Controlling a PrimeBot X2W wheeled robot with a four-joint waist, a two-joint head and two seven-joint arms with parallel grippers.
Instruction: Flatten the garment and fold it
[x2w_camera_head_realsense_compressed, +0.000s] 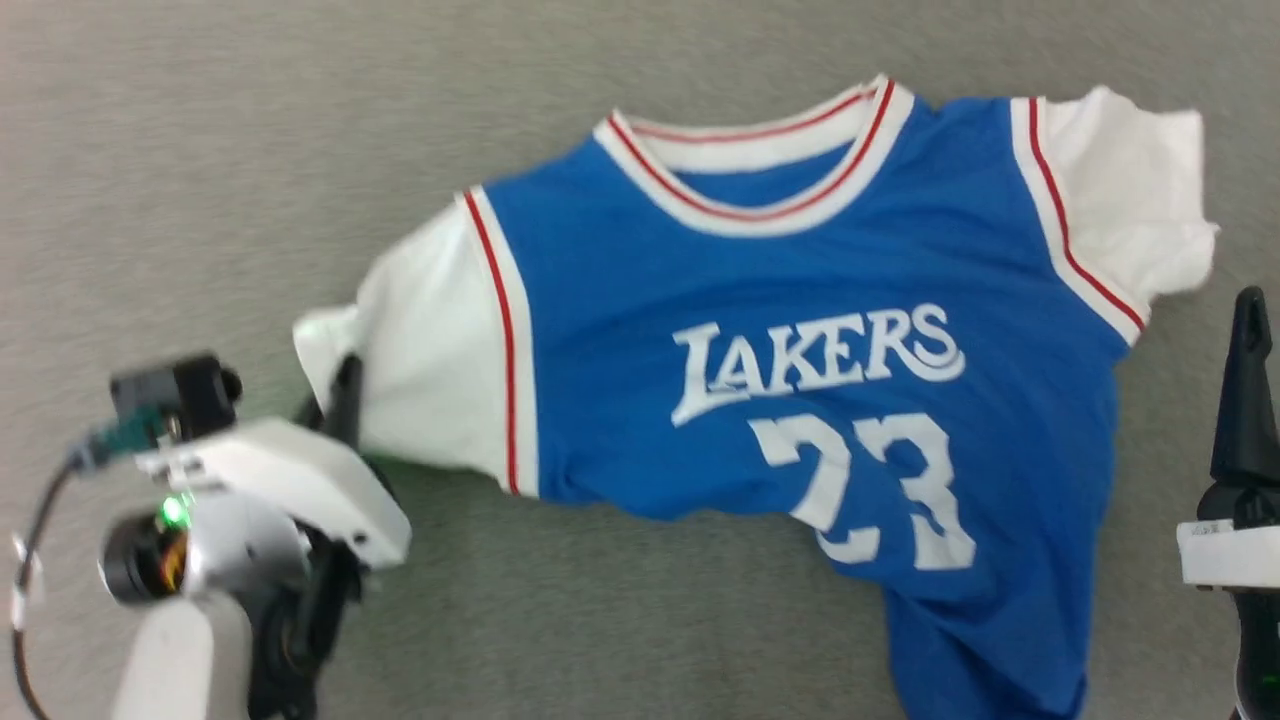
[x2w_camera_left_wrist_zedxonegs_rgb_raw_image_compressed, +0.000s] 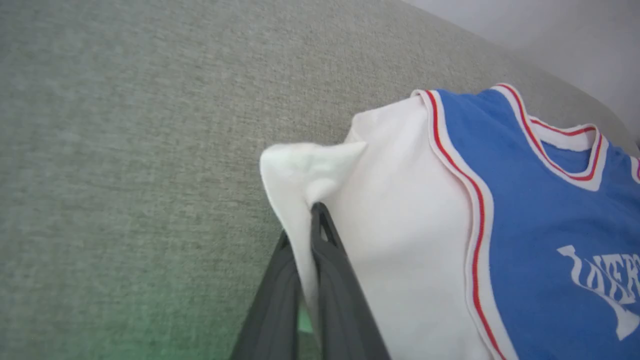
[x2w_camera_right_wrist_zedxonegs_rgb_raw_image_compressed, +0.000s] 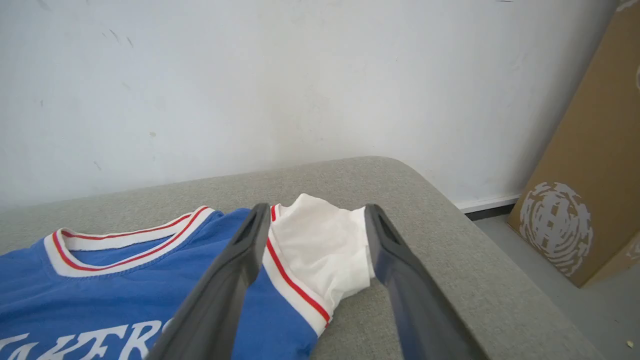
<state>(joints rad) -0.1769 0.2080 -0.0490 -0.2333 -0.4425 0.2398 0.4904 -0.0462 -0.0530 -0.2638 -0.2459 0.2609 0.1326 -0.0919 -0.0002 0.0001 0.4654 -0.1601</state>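
Largest risk judged: the left pincer (x2w_camera_left_wrist_zedxonegs_rgb_raw_image_compressed: 301, 222) was clamped shut on only the edge of the garment's (x2w_camera_head_realsense_compressed: 800, 330) white sleeve (x2w_camera_left_wrist_zedxonegs_rgb_raw_image_compressed: 390, 200), while the right pincer (x2w_camera_right_wrist_zedxonegs_rgb_raw_image_compressed: 315, 220) gaped empty near the other sleeve. A one-sided pull would therefore drag the bunched, face-up shirt; lesser risk, the thin pinch slipping. A scuffed white wall (x2w_camera_right_wrist_zedxonegs_rgb_raw_image_compressed: 300, 75) stood behind the grey fabric-covered table (x2w_camera_head_realsense_compressed: 200, 150) it lay on, with a cardboard box (x2w_camera_right_wrist_zedxonegs_rgb_raw_image_compressed: 590, 175) beside.

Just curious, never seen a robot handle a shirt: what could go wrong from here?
The left gripper pinches only the edge of a white sleeve, so it may slip out when pulled. The right gripper is open and holds nothing, so pulling one-sided could drag the garment instead of flattening it.
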